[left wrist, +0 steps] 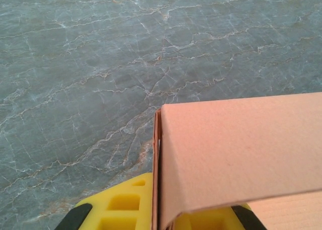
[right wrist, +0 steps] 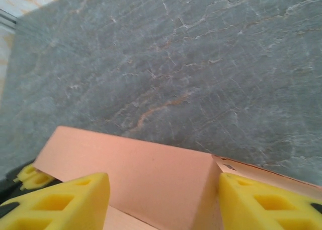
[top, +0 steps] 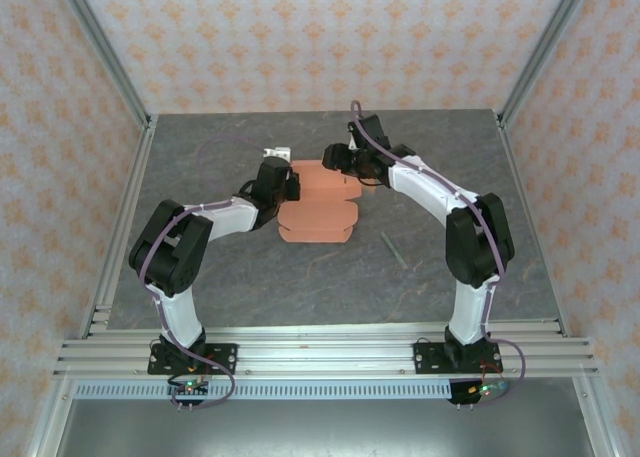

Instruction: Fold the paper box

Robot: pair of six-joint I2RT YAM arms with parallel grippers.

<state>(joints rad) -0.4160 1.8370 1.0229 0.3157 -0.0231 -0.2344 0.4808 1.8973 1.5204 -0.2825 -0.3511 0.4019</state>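
The paper box point(top: 318, 207) is salmon-orange card, partly folded, lying mid-table between both arms. My left gripper point(top: 286, 184) is at its left end. In the left wrist view the left gripper point(left wrist: 160, 210) is shut on an upright card wall point(left wrist: 157, 154), with a folded panel point(left wrist: 236, 149) leaning to the right over one yellow finger point(left wrist: 121, 205). My right gripper point(top: 340, 161) is at the box's far edge. In the right wrist view the right gripper point(right wrist: 163, 178) stands open, its yellow fingers point(right wrist: 65, 200) set wide on either side of a raised panel point(right wrist: 151, 169).
A thin grey stick point(top: 393, 249) lies on the table to the right of the box. A small white part point(top: 275, 153) sits on the left gripper. The table point(top: 330, 287) is dark grey marbled stone, framed by aluminium rails and patterned walls.
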